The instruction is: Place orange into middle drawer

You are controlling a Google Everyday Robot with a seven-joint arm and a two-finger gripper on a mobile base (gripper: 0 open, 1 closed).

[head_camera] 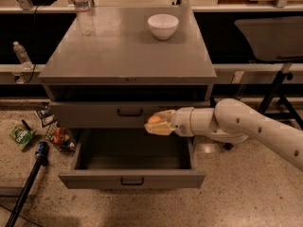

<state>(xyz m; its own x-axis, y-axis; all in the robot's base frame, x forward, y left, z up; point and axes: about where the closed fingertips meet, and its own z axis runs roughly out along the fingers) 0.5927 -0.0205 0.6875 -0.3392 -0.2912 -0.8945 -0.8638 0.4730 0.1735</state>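
We see the pale fingers [160, 129] closed around the orange [154, 119], which shows as a small round patch between them at the tip of the gripper [152, 125]. The orange is held in the air and touches nothing but the fingers.

The gripper points left. It sits level with the lower edge of the upper front [94, 115], just right of that front's dark handle [129, 112]. Below it lies the drawer [165, 179], pulled well out, with its grey floor bare and its own small handle on the front wall. As far as we can judge, the gripper hangs over the rear right part of the drawer's cavity, clear of the floor.

Behind the gripper, the white arm [236, 124] runs off to the right and crosses above the drawer's right side wall.

Above the upper front there is a dark open slot under the cabinet top [123, 60]. On the top, a white bowl [163, 26] stands near the back, right of centre. A clear bottle [83, 8] stands at the back left, well apart from the bowl.

Left of the cabinet, a second bottle [21, 55] stands on a ledge. On the speckled floor we see a green packet [21, 136] and some other small items that we cannot identify.
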